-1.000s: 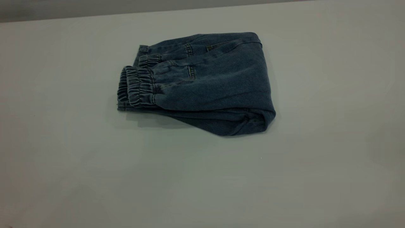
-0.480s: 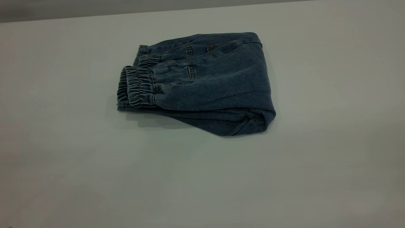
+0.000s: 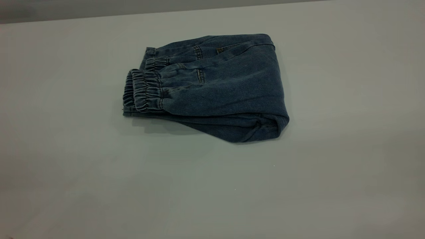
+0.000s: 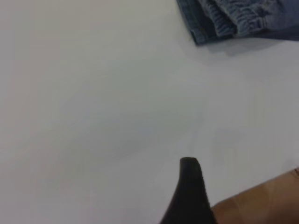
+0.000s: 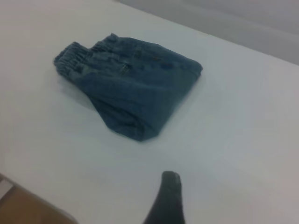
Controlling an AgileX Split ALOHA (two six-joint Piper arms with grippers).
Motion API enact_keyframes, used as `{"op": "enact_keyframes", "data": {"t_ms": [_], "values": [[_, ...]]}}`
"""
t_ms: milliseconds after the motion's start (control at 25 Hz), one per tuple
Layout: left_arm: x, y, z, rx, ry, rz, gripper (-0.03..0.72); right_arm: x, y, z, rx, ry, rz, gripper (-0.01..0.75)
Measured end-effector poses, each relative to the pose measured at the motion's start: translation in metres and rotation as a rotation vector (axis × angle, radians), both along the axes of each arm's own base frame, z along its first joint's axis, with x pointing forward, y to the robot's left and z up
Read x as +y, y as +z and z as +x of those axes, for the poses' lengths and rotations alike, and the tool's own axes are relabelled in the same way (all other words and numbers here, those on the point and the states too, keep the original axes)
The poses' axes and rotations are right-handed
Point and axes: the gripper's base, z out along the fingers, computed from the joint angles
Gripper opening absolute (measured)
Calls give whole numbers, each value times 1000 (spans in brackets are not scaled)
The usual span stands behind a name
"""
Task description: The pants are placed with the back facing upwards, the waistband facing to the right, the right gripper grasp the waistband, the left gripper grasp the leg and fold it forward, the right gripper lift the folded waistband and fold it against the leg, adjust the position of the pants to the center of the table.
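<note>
Your pants (image 3: 212,88) lie folded into a compact bundle on the table (image 3: 332,166), the ruched waistband (image 3: 142,91) at the bundle's left end. Your left gripper (image 4: 189,191) hangs above bare tabletop, well apart from that waistband end. Your right gripper (image 5: 168,198) hovers off the bundle's near corner. Neither touches denim; only one finger of each shows, so I cannot tell their state.

exterior high, wrists low — pants (image 3: 212,88) shared
</note>
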Motion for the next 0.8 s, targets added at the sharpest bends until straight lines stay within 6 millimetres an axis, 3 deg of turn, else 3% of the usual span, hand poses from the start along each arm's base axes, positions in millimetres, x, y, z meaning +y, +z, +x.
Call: {"op": "enact_keyframes", "data": {"t_ms": [280, 800], "values": [[-9, -4, 2, -10, -59, -67, 518, -6, -1, 3, 10, -101, 31, 583], [-14, -5, 1, -21, -127, -68, 518, -6, 0, 3, 11, -99, 34, 583]]}}
